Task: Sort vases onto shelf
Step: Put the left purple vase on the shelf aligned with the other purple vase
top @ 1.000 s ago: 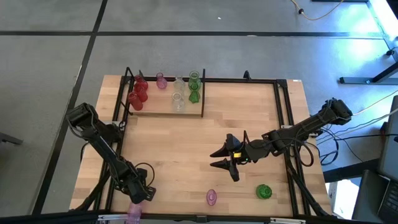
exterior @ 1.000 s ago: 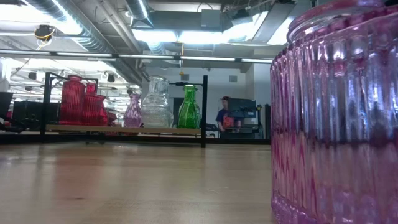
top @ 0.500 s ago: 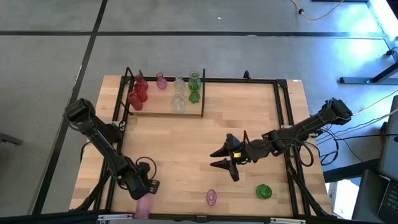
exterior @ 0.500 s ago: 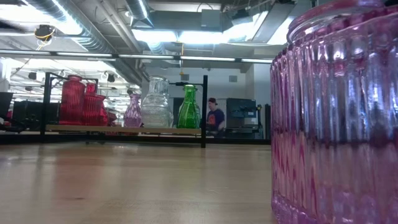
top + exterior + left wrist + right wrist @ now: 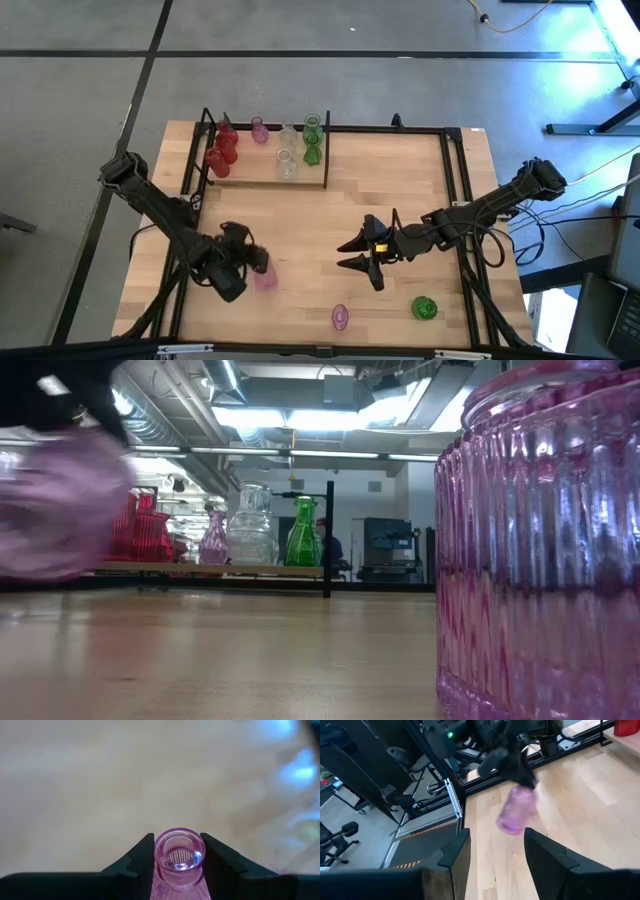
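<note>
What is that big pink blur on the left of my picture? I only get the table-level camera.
Observer: A pink vase, carried by the left tool. The left wrist view shows both fingers pressed against its neck.
Operator: Where over the table is it?
Observer: From above, it is over the table's left side, nearer the front and well apart from the shelf at the back left.
Operator: And the other arm?
Observer: The right tool hangs open over the middle of the table, holding nothing.
</note>
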